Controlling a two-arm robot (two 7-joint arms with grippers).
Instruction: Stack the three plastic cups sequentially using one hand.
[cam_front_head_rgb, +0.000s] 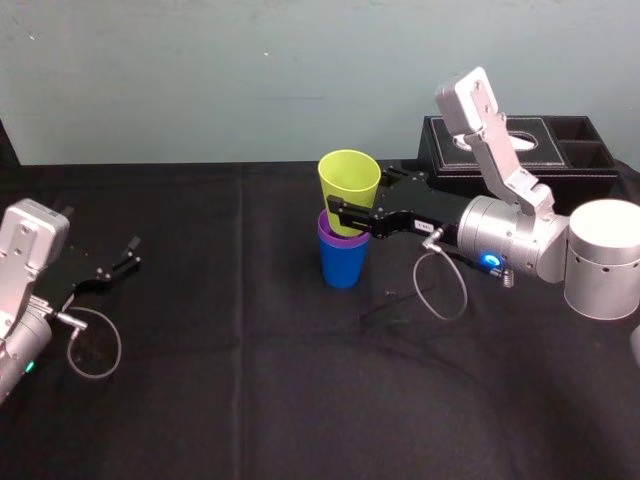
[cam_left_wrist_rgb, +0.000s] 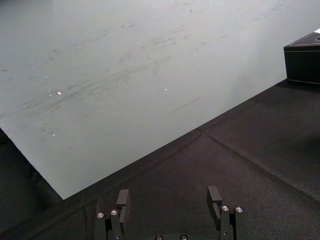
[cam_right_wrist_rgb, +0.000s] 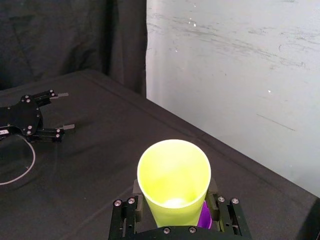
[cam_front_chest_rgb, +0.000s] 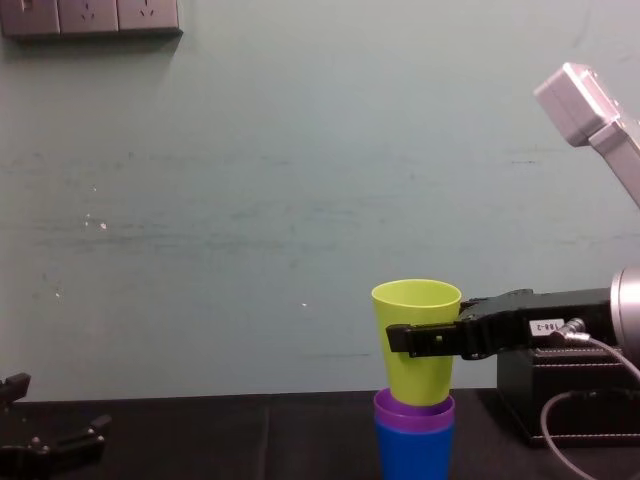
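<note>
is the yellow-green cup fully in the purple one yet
Partly in. The yellow-green cup has its base inside the purple cup, most of it above the rim, clamped by the right gripper. Left gripper idle, open.

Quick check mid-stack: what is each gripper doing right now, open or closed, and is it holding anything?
Right gripper: closed on the yellow-green tapered plastic cup.
Left gripper: open, holding nothing, parked at the left.

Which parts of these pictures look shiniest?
Right wrist view: the yellow-green cup glows brightly inside, held by the right gripper. Left wrist view: white glints dot the wall beyond the open left gripper. Head view: a blue light shines on the right arm.
</note>
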